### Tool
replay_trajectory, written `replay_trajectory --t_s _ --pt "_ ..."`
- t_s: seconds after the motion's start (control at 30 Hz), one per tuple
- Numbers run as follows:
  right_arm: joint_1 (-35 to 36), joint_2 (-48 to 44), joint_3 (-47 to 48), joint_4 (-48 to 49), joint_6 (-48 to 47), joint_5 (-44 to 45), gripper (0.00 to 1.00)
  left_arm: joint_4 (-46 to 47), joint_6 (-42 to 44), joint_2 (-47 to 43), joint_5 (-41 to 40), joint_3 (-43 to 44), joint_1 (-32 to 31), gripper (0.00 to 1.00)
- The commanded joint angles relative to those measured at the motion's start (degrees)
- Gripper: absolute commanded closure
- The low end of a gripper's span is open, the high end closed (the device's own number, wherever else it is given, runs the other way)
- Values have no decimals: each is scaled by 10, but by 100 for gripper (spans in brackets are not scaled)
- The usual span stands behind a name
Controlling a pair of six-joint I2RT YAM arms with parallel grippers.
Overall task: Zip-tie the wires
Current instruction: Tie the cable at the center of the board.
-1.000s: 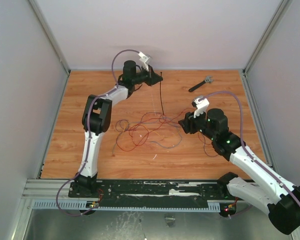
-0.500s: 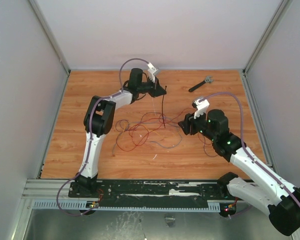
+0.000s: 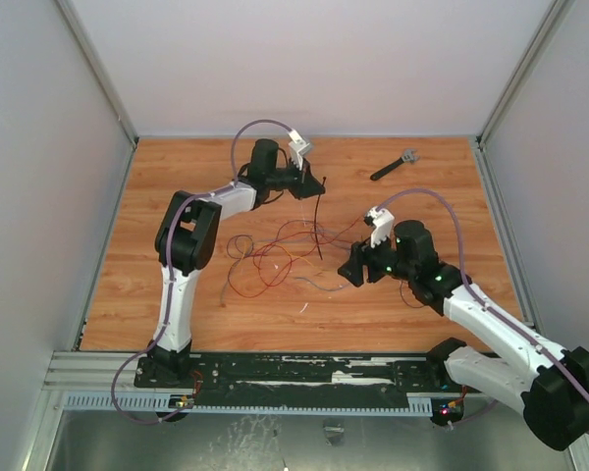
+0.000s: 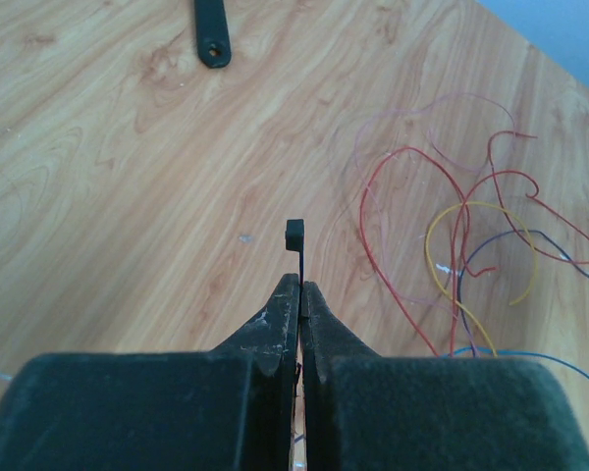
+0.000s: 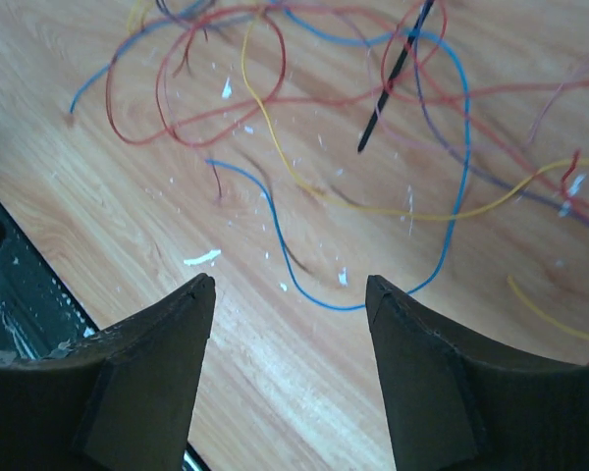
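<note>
Above the wood-grain table [image 3: 147, 216], we see the left gripper [image 4: 300, 285] clenched on the zip tie [image 3: 319, 228]. Its jaws press together just below the strip's square head, which pokes out past the fingertips in the left wrist view. From above, the black strip hangs from that gripper near the far middle of the table. Its free end points down toward the wires [image 3: 275, 257], a loose tangle of red, yellow, blue and purple strands spread across the middle of the board; we cannot tell whether the tip touches them. The right gripper [image 5: 290, 285] hovers over the tangle's right edge with its jaws spread and nothing between them, and its wrist view shows a blue loop and the tie's pointed tip ahead of it. A black tool with a grey head [image 3: 393, 165] lies well apart at the far right.
</note>
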Motion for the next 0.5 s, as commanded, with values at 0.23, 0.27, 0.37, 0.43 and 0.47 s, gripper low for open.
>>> replay_trajectory --t_s 0.23,0.27,0.37,0.43,0.47 --pt "8 34 -29 27 35 -95 38 -21 35 -28 5 -5 -4 100" --pt "11 40 -31 32 39 -102 38 -26 38 -28 6 -4 -4 100" --pt "18 66 -33 50 53 -113 37 -34 44 -31 4 -2 -4 100" --pt "22 84 -32 52 59 -103 35 -39 47 -30 5 0 -4 100" --pt "24 91 -34 56 62 -96 34 -42 48 -30 5 1 -4 100"
